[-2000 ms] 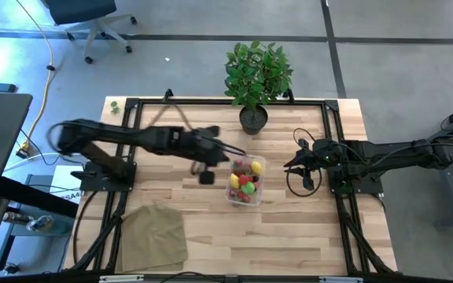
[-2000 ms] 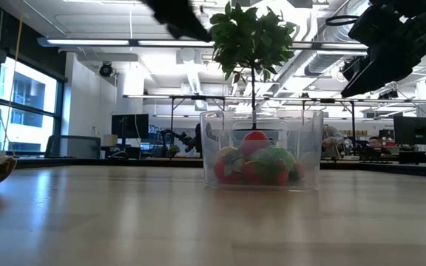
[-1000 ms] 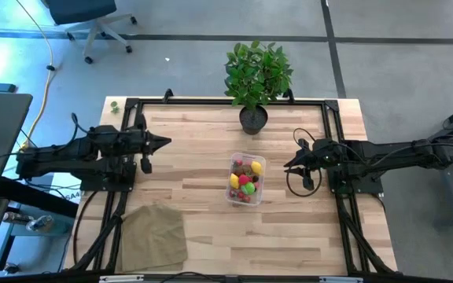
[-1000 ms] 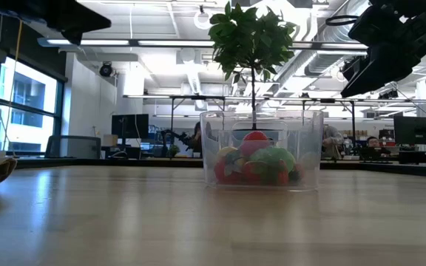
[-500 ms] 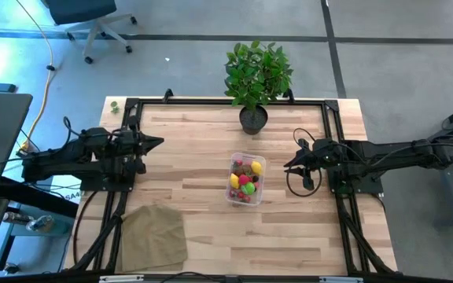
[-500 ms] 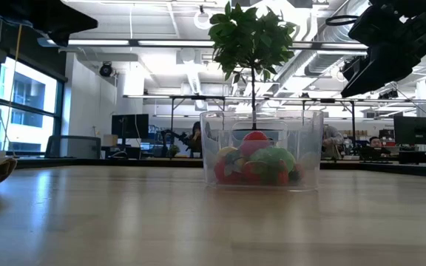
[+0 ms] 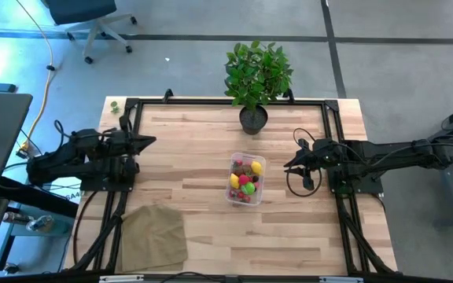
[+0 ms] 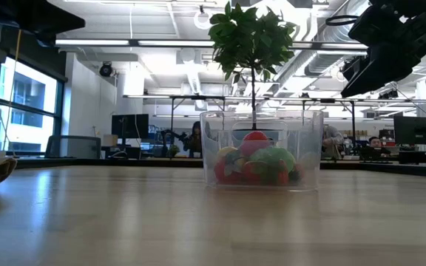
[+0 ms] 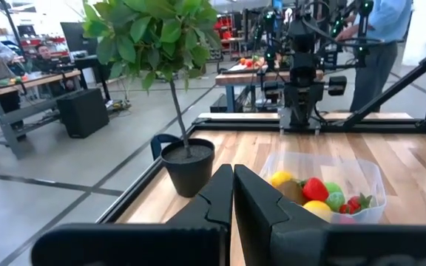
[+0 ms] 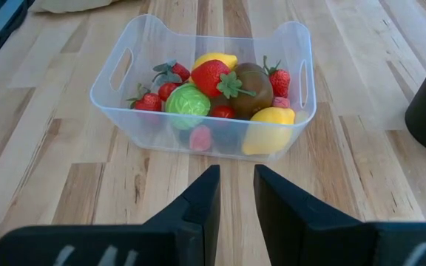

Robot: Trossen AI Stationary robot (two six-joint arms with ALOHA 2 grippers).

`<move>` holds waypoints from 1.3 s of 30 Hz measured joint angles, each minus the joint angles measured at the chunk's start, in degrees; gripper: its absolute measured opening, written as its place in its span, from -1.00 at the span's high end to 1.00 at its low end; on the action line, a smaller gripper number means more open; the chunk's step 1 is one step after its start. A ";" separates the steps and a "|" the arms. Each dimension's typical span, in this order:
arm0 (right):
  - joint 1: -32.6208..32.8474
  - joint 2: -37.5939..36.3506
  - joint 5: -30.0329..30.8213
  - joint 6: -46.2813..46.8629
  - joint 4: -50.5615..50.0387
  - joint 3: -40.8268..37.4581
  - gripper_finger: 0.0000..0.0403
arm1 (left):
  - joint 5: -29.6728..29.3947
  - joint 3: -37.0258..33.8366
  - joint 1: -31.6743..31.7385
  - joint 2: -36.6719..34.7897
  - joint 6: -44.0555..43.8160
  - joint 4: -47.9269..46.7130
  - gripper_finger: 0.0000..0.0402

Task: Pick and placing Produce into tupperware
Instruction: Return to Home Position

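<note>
The clear tupperware container (image 10: pixel 296 44) sits upright near the middle of the wooden table (image 7: pixel 195 134), lidless. It is filled with the toy produce (image 10: pixel 213 89): several red strawberries, two yellow lemons, a brown kiwi (image 10: pixel 254 77) and a green leafy vegetable (image 10: pixel 187 100), all heaped inside its walls. No produce lies loose on the tabletop in the high view. The left gripper (image 7: pixel 146 141) hangs over the table's left edge, pointing toward the centre and well apart from the container. In the left wrist view its two dark fingers (image 9: pixel 217 196) are pressed together with nothing between them. The right gripper (image 7: pixel 289 167) hovers above the table near the container's right side, aimed at it. Its fingers (image 10: pixel 205 196) show a narrow gap and hold nothing. A leafy potted plant (image 7: pixel 256 75) stands at the far edge of the table, behind the container, its dark pot apart from it. A tan cloth (image 7: pixel 154 236) lies flat at the near left corner, well away from the container and both grippers.
</note>
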 joint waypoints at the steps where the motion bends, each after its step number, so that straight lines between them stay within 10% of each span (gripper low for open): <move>1: 0.00 -0.02 0.00 0.00 0.02 0.00 0.64 | 0.00 0.00 0.00 -0.33 0.03 -0.04 0.97; 14: 0.00 -0.02 0.00 0.00 0.00 0.00 0.64 | -1.16 -0.05 -0.02 -3.06 0.40 -2.33 0.97; 26: 0.00 -0.02 0.00 0.00 0.02 0.00 0.64 | 4.16 -17.16 -0.02 -3.05 -4.99 22.88 0.97; 39: 0.00 -0.02 0.00 0.00 0.02 0.00 0.64 | 5.03 -23.83 -0.02 -3.05 -7.56 27.83 0.97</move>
